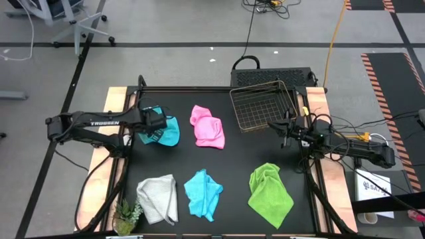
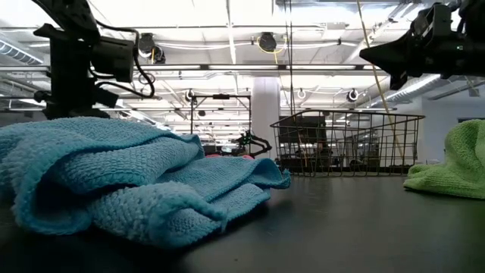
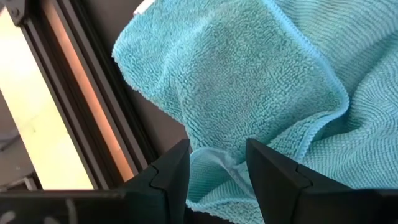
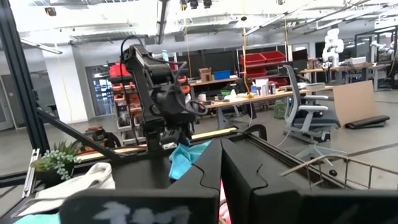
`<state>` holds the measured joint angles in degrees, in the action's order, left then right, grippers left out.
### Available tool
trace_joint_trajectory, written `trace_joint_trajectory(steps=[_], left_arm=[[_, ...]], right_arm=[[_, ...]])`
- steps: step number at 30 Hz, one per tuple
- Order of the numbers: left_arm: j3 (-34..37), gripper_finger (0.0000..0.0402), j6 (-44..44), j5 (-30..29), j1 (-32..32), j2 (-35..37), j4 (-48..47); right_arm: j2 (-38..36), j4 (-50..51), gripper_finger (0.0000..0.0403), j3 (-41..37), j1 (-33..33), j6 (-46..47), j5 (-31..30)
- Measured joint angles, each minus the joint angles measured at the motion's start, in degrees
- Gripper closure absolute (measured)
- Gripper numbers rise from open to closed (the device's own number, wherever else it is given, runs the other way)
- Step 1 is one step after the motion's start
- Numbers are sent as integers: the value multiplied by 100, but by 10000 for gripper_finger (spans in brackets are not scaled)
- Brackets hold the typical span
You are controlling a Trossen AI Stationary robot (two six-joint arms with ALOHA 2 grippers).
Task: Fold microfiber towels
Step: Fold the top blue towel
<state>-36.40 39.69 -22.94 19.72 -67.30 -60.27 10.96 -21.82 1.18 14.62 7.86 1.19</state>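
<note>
The left gripper (image 3: 216, 163) hung right over a light blue towel (image 1: 163, 131) near the back left of the table (image 1: 232, 166). Its 2 fingers stood apart, with a fold of that towel lying between them. They were not squeezing it yet. The towel was straight below this gripper and spread away toward the middle of the table, so the left arm was the nearer one by far.

The right gripper (image 1: 284, 131) waited on the far right side, beside the wire basket (image 1: 260, 105), with its fingers shut together and nothing in them.

Farther out lay a pink towel (image 1: 208, 126), a white-grey towel (image 1: 159, 196), a second light blue towel (image 1: 202, 192) and a lime green towel (image 1: 269, 192), all still crumpled.

The left arm (image 1: 93, 123) said "TROSSEN" in white letters.
</note>
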Motion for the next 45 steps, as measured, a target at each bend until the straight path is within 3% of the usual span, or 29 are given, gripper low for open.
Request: trace_joint_trajectory(steps=[11, 19, 27, 33, 45], left_arm=[[0, 255, 81, 105, 82, 14, 46], [0, 389, -17, 101, -80, 14, 57], [-159, 396, -121, -12, -363, 145, 258], [-654, 397, -526, -615, -634, 324, 625], [-1276, 398, -898, -1219, -1057, 371, 685]], right_arm=[[4, 149, 403, -1, -1, 0, -7], [4, 155, 403, 1, -1, 0, -7], [4, 155, 403, 0, 0, 0, -7], [17, 152, 403, 0, -1, 0, -9], [573, -74, 403, 0, -29, 551, -4]])
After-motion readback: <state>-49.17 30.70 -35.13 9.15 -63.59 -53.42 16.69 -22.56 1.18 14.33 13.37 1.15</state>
